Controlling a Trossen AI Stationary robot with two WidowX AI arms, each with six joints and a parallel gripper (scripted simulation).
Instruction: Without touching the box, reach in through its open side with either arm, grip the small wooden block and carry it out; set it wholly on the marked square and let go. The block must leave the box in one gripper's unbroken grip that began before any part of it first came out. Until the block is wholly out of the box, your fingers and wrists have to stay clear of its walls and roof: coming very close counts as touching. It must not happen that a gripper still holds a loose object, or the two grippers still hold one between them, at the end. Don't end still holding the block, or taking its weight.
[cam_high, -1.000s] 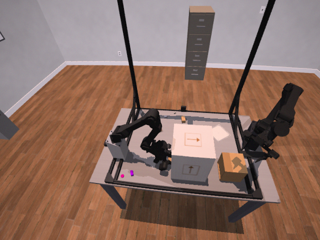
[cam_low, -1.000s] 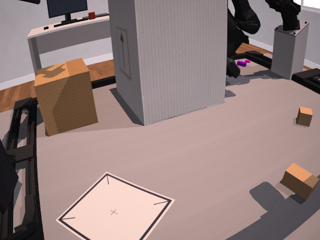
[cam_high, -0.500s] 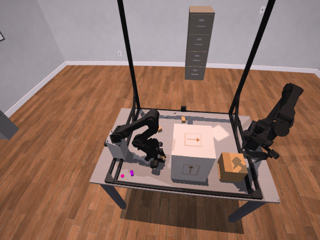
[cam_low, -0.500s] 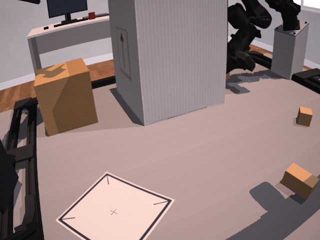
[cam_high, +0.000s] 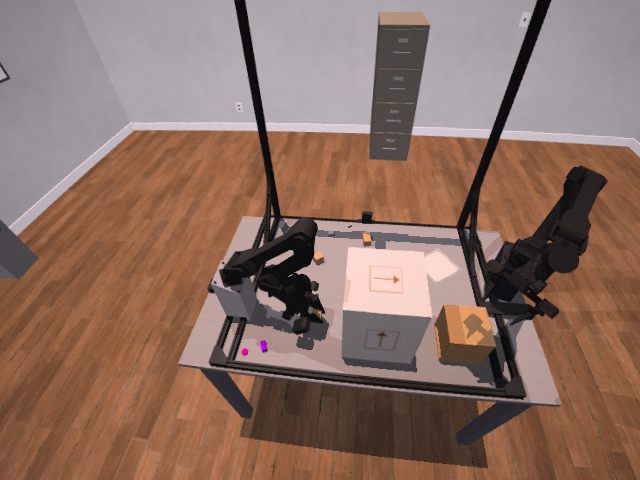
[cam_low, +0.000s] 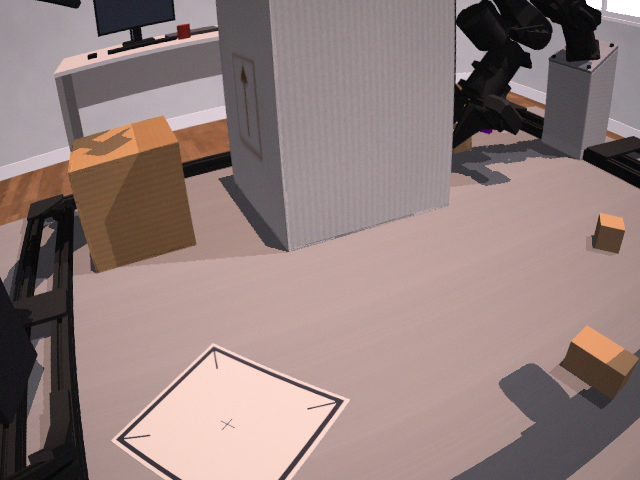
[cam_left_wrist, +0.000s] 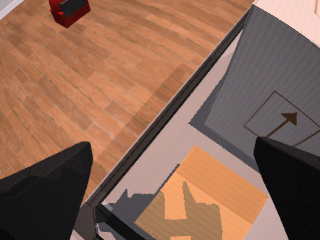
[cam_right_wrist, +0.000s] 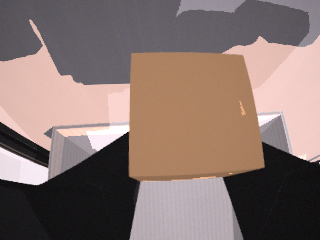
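Nearest in the exterior view lies the marked square (cam_high: 439, 266) (cam_low: 227, 408), without any block on it, and at that side of the table the left gripper (cam_high: 499, 308) (cam_left_wrist: 176, 149) stands wide open with nothing between its fingers, probably parked to leave the work to the other. Behind the square, the tall white box (cam_high: 386, 281) (cam_low: 361, 129) (cam_left_wrist: 265, 75) (cam_right_wrist: 65, 157) stands upright; beyond it, the right gripper (cam_high: 315, 310) (cam_low: 459, 135) (cam_right_wrist: 179, 136), partly closed, clamps the small wooden block (cam_high: 317, 313) (cam_low: 463, 145) (cam_right_wrist: 192, 110), which appears outside the open side, and this grip should stay firm for carrying around the box.
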